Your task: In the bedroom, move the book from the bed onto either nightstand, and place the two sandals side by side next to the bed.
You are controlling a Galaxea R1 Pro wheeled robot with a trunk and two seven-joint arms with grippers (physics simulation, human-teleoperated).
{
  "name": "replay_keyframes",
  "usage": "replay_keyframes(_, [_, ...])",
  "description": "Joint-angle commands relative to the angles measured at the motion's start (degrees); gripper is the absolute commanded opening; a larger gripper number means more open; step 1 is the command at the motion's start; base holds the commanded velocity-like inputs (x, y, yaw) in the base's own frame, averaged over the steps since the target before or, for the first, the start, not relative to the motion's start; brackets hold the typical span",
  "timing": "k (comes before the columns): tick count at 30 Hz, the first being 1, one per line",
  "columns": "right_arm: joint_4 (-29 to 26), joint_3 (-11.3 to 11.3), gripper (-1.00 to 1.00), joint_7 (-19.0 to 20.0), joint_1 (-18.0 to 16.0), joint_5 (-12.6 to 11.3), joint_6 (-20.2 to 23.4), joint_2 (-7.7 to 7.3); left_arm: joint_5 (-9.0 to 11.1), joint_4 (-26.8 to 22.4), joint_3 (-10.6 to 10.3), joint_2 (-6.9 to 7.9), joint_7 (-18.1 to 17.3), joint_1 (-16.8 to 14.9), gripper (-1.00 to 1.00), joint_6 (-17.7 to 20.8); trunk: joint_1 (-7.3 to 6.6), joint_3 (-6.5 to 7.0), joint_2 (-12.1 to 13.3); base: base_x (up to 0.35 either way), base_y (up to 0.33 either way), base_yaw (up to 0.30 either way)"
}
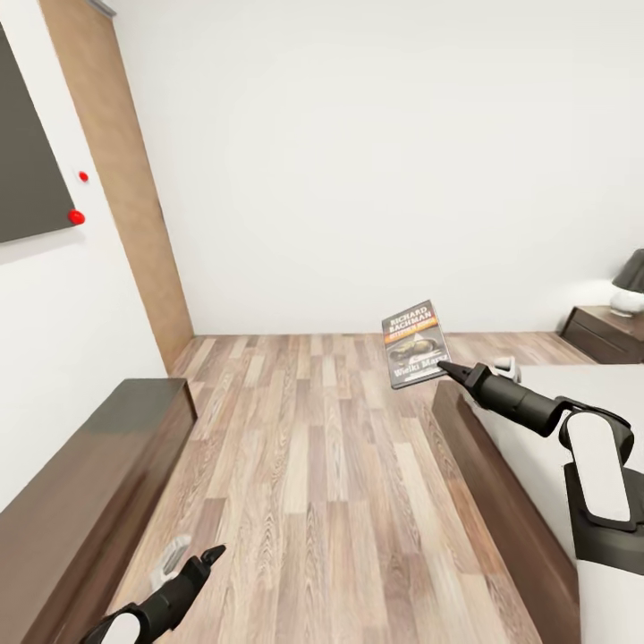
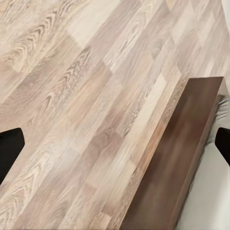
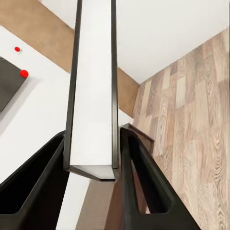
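You see the wood floor [image 1: 313,465] of the bedroom, with white walls [image 1: 358,161] around it. At the right lies the bed [image 1: 537,447], its pale mattress inside a dark brown frame. At the left stands a long dark console [image 1: 80,501] against the wall. Far at the right corner is the nightstand [image 1: 606,333] with a lamp [image 1: 630,286] on it. Your right gripper [image 1: 452,368] is closed on the book [image 1: 415,343] and holds it upright in the air, above the floor just beside the bed's corner. Your left gripper [image 1: 210,556] hangs low over the floor; its fingers stand wide apart, with nothing between them.
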Motion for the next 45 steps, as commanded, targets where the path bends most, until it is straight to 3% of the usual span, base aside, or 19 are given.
replay_keyframes(1, [0.0, -0.1, -1.0, 0.7, 0.1, 0.0, 0.3, 0.03, 0.2, 0.0, 0.1, -0.03, -0.1, 0.0, 1.0, 0.4, 0.04, -0.06, 0.0, 0.334, 0.0, -0.266])
replay_keyframes(29, [0.0, -0.1, -1.0, 0.4, 0.4, 0.1, 0.3, 0.03, 0.1, 0.3, 0.0, -0.31, -0.2, -0.1, 1.0, 0.4, 0.04, -0.06, 0.0, 0.334, 0.002, -0.267])
replay_keyframes(45, [0.0, -0.1, -1.0, 0.3, 0.4, 0.1, 0.3, 0.04, 0.1, 0.3, 0.0, -0.17, -0.3, -0.3, 1.0, 0.4, 0.04, -0.06, 0.0, 0.323, 0.095, -0.268])
